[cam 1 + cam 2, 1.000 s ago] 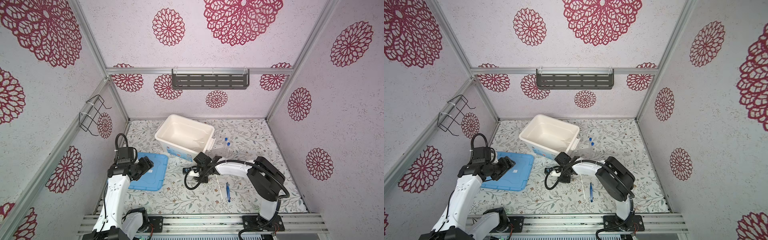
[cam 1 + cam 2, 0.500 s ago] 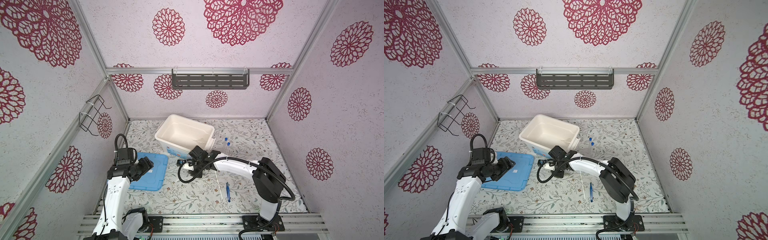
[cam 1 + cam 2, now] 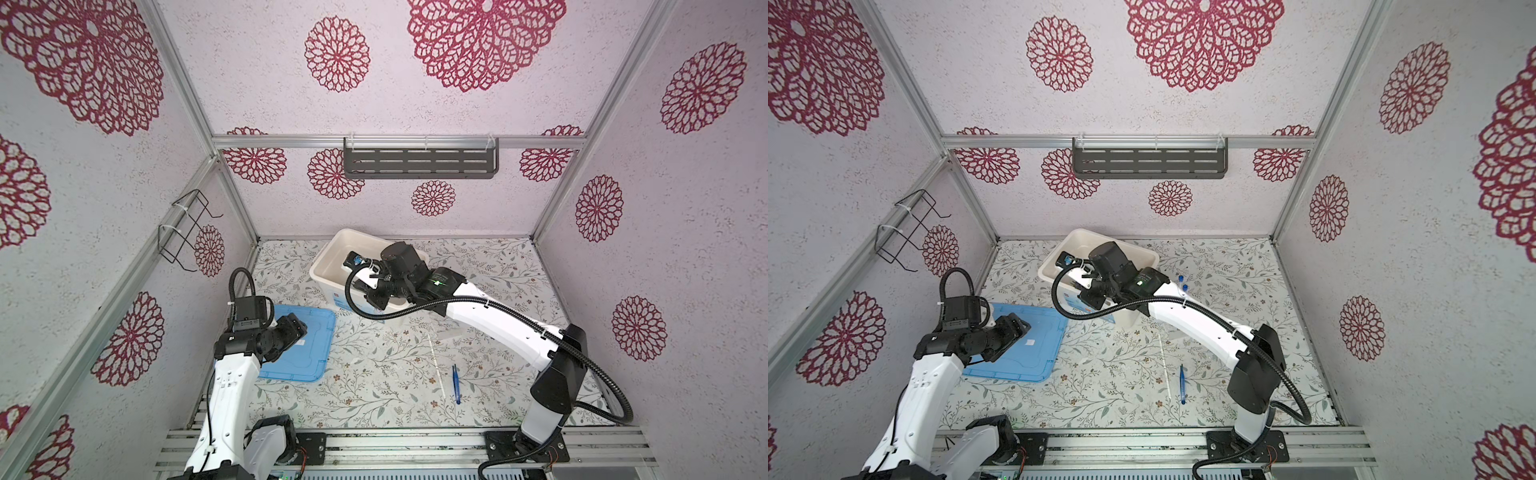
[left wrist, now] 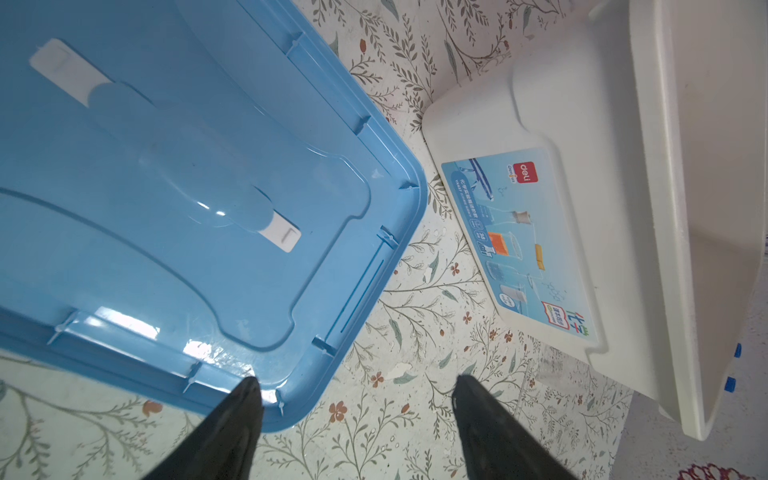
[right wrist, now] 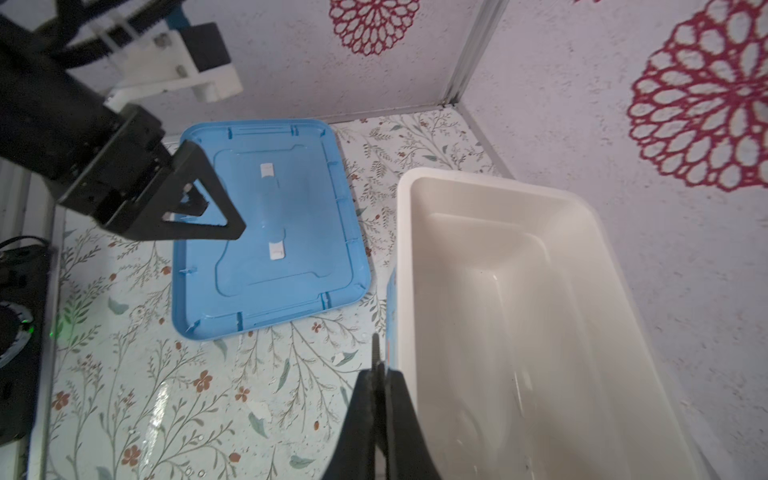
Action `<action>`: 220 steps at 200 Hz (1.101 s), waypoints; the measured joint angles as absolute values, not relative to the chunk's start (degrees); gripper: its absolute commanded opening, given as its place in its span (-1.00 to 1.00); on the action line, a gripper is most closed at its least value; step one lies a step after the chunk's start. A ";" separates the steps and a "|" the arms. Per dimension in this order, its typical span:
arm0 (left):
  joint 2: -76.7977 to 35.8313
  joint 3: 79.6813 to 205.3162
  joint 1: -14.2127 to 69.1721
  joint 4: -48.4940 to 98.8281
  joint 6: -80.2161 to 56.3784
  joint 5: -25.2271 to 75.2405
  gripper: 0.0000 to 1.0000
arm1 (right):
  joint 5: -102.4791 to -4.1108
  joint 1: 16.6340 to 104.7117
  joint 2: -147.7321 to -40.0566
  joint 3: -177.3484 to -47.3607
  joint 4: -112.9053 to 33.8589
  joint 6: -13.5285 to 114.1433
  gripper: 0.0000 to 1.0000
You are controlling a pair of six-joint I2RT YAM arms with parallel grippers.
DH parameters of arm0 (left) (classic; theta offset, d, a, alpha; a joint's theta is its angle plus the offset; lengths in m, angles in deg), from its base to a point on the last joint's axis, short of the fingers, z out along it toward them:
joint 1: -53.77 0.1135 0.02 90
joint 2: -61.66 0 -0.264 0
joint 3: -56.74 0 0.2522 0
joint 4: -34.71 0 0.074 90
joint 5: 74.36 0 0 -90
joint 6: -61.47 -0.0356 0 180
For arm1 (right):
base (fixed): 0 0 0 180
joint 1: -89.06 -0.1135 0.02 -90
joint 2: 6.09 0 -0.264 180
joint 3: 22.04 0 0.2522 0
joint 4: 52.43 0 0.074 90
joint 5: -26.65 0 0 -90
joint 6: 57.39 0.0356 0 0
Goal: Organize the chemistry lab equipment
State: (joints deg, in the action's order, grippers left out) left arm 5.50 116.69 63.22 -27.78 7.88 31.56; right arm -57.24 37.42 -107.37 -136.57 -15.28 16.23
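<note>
My right jaws are pinched shut on a thin grey strip, the metal tweezers I think, tip poking out just over the box rim. If I release here they could clip that rim and drop to the bench, or twist in so narrow a grip. Left jaws hang open, empty, above the lid corner. The rod, blue tweezers and tubes lie on the bench.
</note>
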 measured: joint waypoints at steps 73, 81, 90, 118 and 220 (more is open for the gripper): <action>5.50 116.52 63.22 -27.76 7.90 31.16 0.52 | -61.59 46.93 -121.55 -147.90 -12.22 16.14 -0.92; 5.50 116.50 63.22 -27.76 7.90 31.08 0.52 | -61.76 47.36 -123.74 -149.27 -11.36 15.70 -0.92; 5.50 116.50 63.22 -27.76 7.92 30.95 0.52 | -61.70 47.69 -126.40 -150.67 -10.51 15.46 -0.92; 5.50 116.50 63.22 -27.76 7.94 30.47 0.52 | -61.54 48.06 -133.49 -154.69 -7.89 14.37 -0.92; 4.62 116.45 63.22 -27.72 8.16 30.09 0.52 | -61.78 49.00 -146.25 -166.30 -3.45 11.20 -0.87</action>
State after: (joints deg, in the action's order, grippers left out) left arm 4.62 116.45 63.22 -27.72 8.16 30.09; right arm -61.78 49.00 -146.25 -166.30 -3.45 11.20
